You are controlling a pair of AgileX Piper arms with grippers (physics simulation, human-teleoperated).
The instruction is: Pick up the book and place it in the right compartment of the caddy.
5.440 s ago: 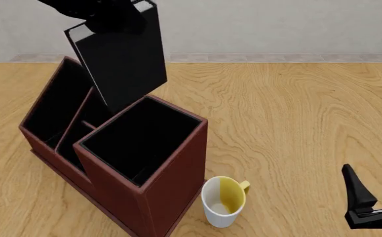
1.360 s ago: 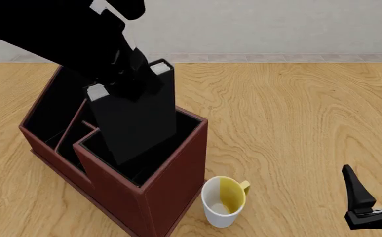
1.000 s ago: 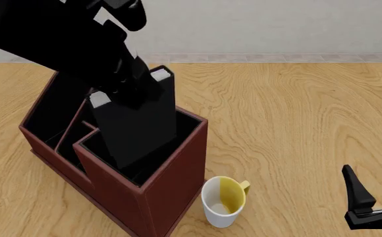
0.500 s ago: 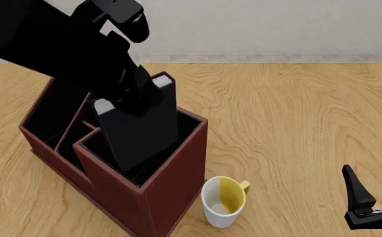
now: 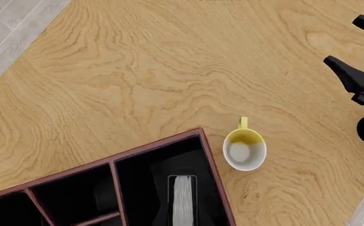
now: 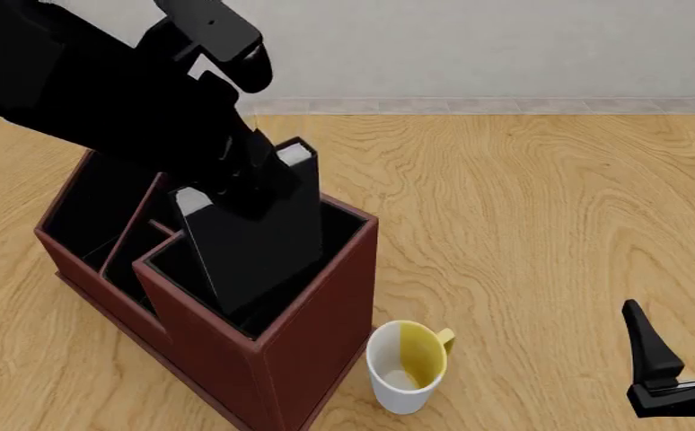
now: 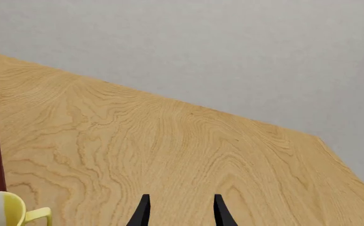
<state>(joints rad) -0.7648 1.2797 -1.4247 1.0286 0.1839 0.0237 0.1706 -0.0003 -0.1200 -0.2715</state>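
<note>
The black book (image 6: pixel 261 247) with white page edge stands tilted, its lower half inside the caddy's right compartment (image 6: pixel 323 235). My left gripper (image 6: pixel 242 178) is shut on the book's top end, directly above the caddy (image 6: pixel 312 332). In the left wrist view the book's page edge (image 5: pixel 182 200) shows inside the square black-lined section, next to the caddy's rim (image 5: pixel 211 165). My right gripper (image 6: pixel 687 328) is open and empty, low at the near right, far from the caddy. Its two fingertips show apart in the right wrist view (image 7: pixel 180 214).
A white-and-yellow mug (image 6: pixel 405 364) stands on the table just right of the caddy's near corner; it also shows in the left wrist view (image 5: pixel 245 150) and the right wrist view (image 7: pixel 0 209). The caddy's narrower slots (image 6: pixel 96 202) lie to the left, under my left arm.
My left arm has lowered, sinking the book a little deeper into the right compartment. The right arm and the mug have not moved.
</note>
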